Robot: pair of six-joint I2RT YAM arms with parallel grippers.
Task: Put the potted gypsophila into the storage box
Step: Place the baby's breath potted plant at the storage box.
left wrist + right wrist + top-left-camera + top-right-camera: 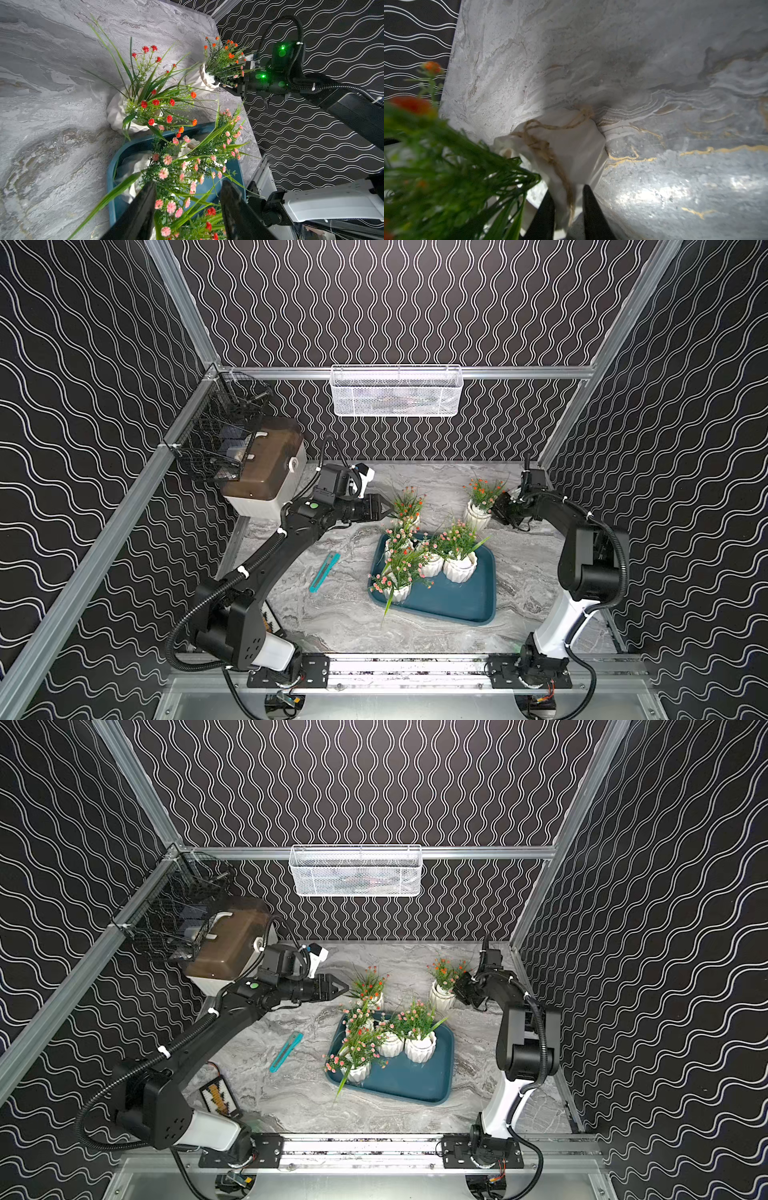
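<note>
The storage box (453, 603) (409, 1079) is a dark teal tray at mid-table holding several potted gypsophila, such as one pot (460, 569). Two more stand on the table behind it. A red-flowered one (409, 504) (118, 116) is by the tray's far left corner. My left gripper (390, 512) (190, 207) hovers beside it, open and empty. An orange-flowered one (476, 516) (571, 145) stands at the far right. My right gripper (494, 506) (568, 189) straddles its rim wall with the fingers close together. Whether they press the wall is unclear.
A teal utility knife (325, 572) lies left of the tray. A white box with a brown lid (266, 477) and a black wire basket (220, 435) stand at the back left. A white mesh basket (397, 391) hangs on the back rail.
</note>
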